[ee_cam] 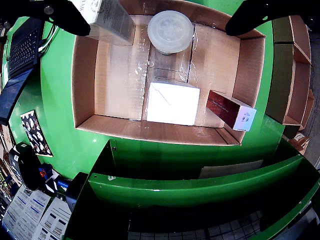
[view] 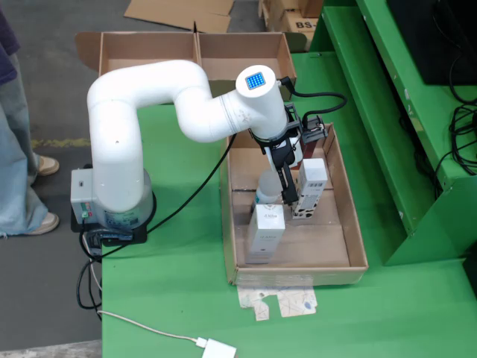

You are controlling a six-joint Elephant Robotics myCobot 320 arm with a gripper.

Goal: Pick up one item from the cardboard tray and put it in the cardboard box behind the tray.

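Note:
A cardboard tray on the green table holds several items. In the fixed view I see a white box at the front, a taller white box, a clear jar with a white lid and a dark red box. My black gripper hangs above the tray between the two white boxes. In the wrist view the gripper is open, its fingers spread wide on either side of the jar lid. Below it lie a white box and the red box. The empty two-bay cardboard box stands behind the tray.
A raised green ledge runs along the tray's right side in the fixed view. A person's legs stand at the left edge. A paper scrap and a white adapter lie in front. The arm's base sits left of the tray.

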